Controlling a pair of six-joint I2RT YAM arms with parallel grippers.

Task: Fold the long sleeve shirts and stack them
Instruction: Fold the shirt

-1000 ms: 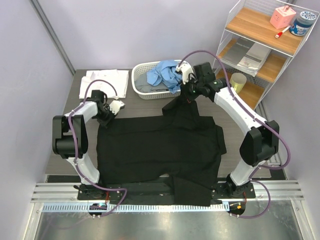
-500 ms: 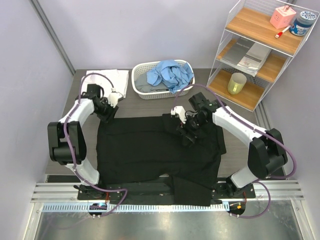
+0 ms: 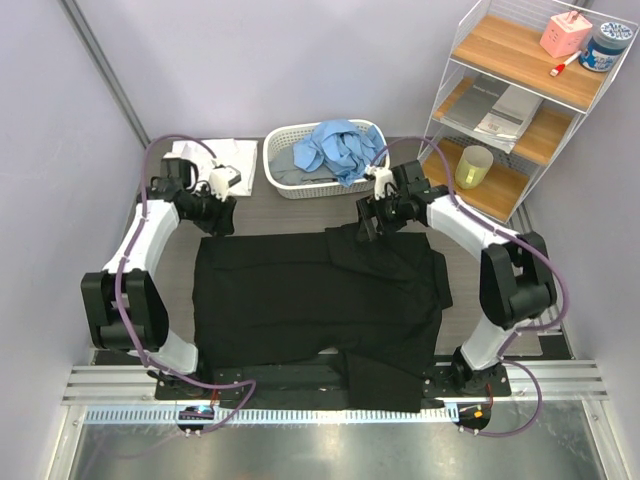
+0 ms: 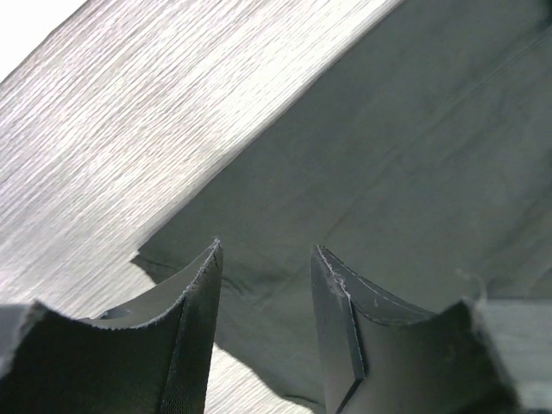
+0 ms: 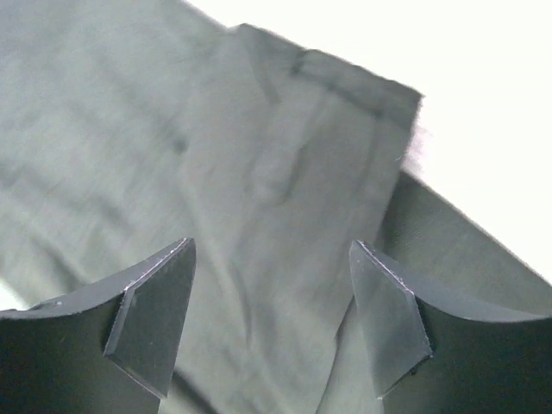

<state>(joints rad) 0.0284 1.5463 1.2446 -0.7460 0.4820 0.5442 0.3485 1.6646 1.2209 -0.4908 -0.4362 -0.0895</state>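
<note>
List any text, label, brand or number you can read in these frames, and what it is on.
Nothing here can be read.
Blue-lidded jar on the top shelf: label too small.
Papers one level down: print blurred.
Wrist views: no text.

The left pincer stands at the bottom of the frame, its 2 dark fingers apart with nothing between them. Beneath lies the dark shirt, filling the right and the centre. The grained tabletop takes the upper left.
</note>
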